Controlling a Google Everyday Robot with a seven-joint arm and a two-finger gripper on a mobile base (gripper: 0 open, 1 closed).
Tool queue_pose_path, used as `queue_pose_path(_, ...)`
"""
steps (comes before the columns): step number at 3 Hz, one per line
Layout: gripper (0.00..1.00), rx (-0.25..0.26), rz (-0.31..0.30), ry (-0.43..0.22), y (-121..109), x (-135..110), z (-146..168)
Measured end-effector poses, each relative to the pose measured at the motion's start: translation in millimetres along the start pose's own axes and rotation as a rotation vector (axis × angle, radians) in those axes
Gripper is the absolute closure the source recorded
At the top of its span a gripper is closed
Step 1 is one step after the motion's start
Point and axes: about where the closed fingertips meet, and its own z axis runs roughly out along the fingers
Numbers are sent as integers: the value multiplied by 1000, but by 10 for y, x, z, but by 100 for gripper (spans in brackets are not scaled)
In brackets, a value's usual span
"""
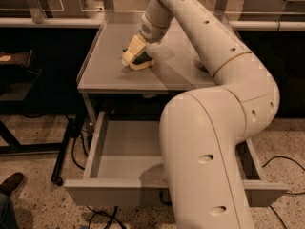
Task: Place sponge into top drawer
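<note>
The end effector [134, 51] sits low over the grey bench [108, 76], toward 11 o'clock in the view, touching the sponge [142, 63]; whether it is clamped on the sponge cannot be told. At 8 o'clock a dark shoe [10, 183] rests on the speckled floor. The sponge, green top and pale yellow body, lies on the bench just at 4 o'clock of the end effector. Below the bench, at 6 o'clock, the top drawer [114, 194] stands pulled open. The bulky cream arm [209, 142] fills 3 to 5 o'clock, covering the drawer's right half.
</note>
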Motion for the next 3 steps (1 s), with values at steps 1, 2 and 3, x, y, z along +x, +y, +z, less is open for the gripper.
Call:
queue_pose_path(1, 0, -8, 26, 5, -66, 41, 130)
queue_pose_path(2, 28, -8, 26, 5, -68, 40, 139)
queue_pose_path(3, 51, -8, 26, 5, -68, 40, 139)
